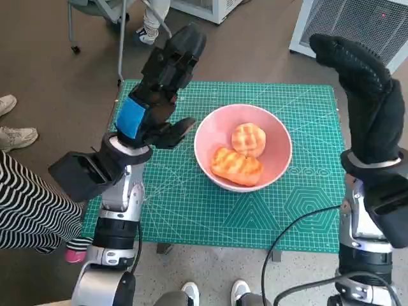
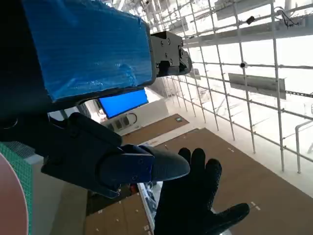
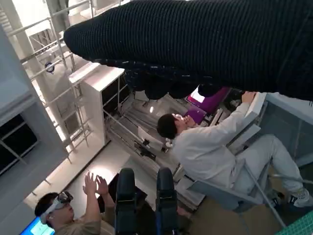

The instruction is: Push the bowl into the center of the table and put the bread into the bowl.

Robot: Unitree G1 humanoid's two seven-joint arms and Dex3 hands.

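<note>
two bread pieces (image 1: 242, 155) lie in the bowl (image 1: 210, 131), apart from both hands' seemingly spread, empty fingers (image 1: 182, 48).

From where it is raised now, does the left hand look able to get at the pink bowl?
Probably yes. The left hand is raised just beside the bowl, holding nothing, with only bare green mat between them. The right hand is up on the far side, out of the way.

green mat (image 1: 191, 210) covering table, pink bowl (image 1: 207, 156) on it
</note>
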